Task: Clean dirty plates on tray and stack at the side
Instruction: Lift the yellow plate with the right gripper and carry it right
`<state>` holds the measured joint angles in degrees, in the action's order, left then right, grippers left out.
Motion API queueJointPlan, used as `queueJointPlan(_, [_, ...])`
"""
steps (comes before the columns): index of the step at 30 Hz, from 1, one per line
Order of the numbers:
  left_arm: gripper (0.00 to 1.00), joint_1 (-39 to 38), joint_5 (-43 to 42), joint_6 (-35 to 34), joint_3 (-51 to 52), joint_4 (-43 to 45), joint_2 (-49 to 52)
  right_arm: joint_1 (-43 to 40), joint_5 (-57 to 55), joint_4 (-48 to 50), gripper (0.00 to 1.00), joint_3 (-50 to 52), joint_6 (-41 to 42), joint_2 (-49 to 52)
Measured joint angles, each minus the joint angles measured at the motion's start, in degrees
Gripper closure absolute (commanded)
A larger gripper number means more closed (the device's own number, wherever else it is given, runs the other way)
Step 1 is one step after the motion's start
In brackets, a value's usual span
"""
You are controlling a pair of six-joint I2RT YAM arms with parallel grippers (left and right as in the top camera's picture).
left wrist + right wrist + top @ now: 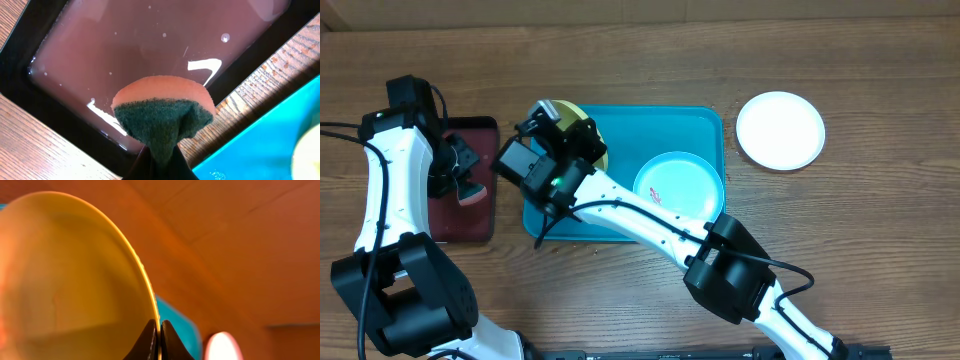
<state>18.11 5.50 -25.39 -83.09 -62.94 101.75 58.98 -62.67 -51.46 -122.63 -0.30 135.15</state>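
**Yellow-green plate (75, 280) held on edge over the teal tray (708, 125)**

The right gripper (159, 341) pinches the plate's rim above the tray's left end. The aqua plate (680, 185), smeared red, lies in the tray. The white plate (780, 130) sits on the desk (880, 230). The left gripper (157, 161) pinches a sponge (162, 112) over the dark red tray (150, 50).

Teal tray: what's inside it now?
The aqua plate lies flat at its right end. The right gripper pinches the yellow-green plate by its rim over the left end. The arm hides the middle.
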Motion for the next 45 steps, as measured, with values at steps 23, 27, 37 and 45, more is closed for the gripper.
queueJointPlan(23, [0.96,0.0,0.0,0.0,0.0,0.2,0.0,0.2,-11.9,3.8,0.96,0.0,-15.6,0.0])
queueJointPlan(27, [0.96,0.0,0.0,0.0,0.0,0.2,0.0,-0.3,-8.1,3.5,0.96,0.0,-12.1,0.0])
queueJointPlan(37, [0.96,0.0,-0.2,0.0,0.0,0.2,0.0,-15.0,22.8,-6.1,0.96,0.0,5.3,-1.1])
queueJointPlan(45, [0.96,0.0,-0.6,0.0,0.0,0.8,0.0,-40.3,64.7,-11.0,0.96,-0.1,12.2,-7.0])
